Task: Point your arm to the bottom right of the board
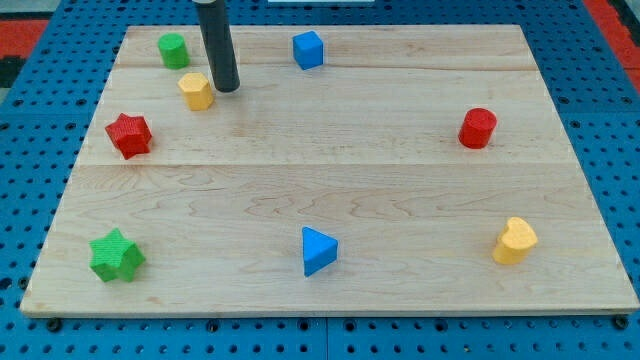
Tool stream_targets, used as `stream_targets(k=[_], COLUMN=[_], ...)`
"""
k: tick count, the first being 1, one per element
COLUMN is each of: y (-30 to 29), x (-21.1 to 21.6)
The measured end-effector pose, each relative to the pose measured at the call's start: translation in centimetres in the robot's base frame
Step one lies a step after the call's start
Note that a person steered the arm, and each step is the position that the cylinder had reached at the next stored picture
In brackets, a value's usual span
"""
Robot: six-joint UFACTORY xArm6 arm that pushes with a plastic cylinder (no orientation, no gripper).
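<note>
Board (pixel 330 180), pale wood, fills most of the view; its bottom right corner sits at the view's lower right, bare wood just past the yellow heart block (pixel 515 240). Rod comes down from the view's top, upper part cut off by the frame edge; my tip (pixel 226 88) rests near the top left, just beside the yellow hexagon block (pixel 196 90), on its right, contact hard to tell. It carries nothing, it's a bare rod with no jaws to open. Key relation: target corner lies diagonally away from my tip, toward the view's right and bottom, nearly the whole board apart. Straight line there looks to pass between the blue triangle block (pixel 318 250) and red cylinder block (pixel 478 128), ending close to the yellow heart block, so a nudge is possible. Others well off the path: green star block (pixel 117 256), red star block (pixel 129 135), blue cube block (pixel 308 49), green cylinder block (pixel 173 49).
</note>
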State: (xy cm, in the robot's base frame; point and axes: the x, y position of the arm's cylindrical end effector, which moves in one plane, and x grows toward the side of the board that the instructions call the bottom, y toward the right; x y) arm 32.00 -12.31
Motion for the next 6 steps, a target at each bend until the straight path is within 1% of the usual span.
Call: stream_targets(k=[2, 3, 4, 6], y=[-4.3, -4.9, -0.1, 17.4], x=[-0.2, -0.2, -0.2, 0.2])
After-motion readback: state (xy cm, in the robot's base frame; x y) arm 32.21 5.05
